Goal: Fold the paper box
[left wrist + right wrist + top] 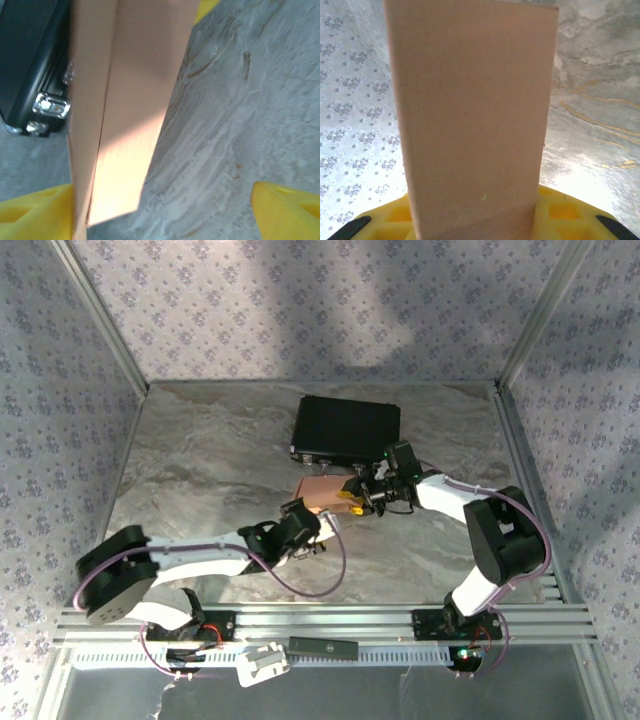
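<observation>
Left gripper (160,212) jaws wide apart, the paper box (130,100) just inside one finger (black case (30,60) beyond); right gripper (362,498) jaws clamped on the box. Mid-fold, apparently; next, the left must catch a flap squarely

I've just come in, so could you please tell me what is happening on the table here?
Two arms are working on a salmon paper box near the black case. The right end effector grips one panel of it, while the left end effector stands open beside it, not holding it.
</observation>
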You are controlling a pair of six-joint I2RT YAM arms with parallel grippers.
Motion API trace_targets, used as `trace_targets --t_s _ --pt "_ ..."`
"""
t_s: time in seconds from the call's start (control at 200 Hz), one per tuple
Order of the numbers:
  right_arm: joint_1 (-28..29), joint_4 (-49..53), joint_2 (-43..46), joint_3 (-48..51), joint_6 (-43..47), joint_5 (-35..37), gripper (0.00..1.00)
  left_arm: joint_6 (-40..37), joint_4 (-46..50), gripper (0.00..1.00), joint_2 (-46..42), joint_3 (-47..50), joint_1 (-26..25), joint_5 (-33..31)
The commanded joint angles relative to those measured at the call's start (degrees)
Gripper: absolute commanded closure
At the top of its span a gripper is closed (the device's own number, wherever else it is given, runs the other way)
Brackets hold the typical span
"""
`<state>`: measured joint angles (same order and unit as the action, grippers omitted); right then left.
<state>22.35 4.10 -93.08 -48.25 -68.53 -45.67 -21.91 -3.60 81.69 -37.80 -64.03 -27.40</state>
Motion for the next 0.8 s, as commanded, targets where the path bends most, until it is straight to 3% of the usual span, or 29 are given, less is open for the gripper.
trace_targets --t_s 0.0,0.175,0.365,0.45,0.51,0.645,0.795 --pt "-0.7 9.9 1.0 -1.8 2.7 -2.8 0.63 -9.6 -7.7 0.13 3.6 -2.7 -0.6 -8.7" --pt "-1.5 10.2 0.9 -0.9 2.7 -4.2 0.62 -11.2 -12.7 0.15 7.7 -3.8 -0.6 -11.8" --pt "-2.0 9.3 0.7 0.1 1.8 -5.4 0.60 -11.9 -13.7 0.29 10.0 -4.4 -0.5 -11.5" --pt "-2.1 9.0 0.6 0.3 1.4 -6.0 0.58 -11.0 -10.2 0.44 9.8 -5.8 -0.5 -10.5" --pt "-2.2 8.9 0.5 0.3 1.2 -6.2 0.54 -10.2 -7.7 0.49 8.9 -6.7 -0.6 -9.4" --pt "-3.0 11.6 2.2 -1.0 3.1 -5.6 0.39 -8.5 -2.2 0.52 5.4 -7.6 -0.6 -6.0" --pt "-4.2 20.7 8.0 -5.6 10.3 -1.2 0.29 -5.8 10.7 0.57 2.3 -12.0 -0.5 -0.5"
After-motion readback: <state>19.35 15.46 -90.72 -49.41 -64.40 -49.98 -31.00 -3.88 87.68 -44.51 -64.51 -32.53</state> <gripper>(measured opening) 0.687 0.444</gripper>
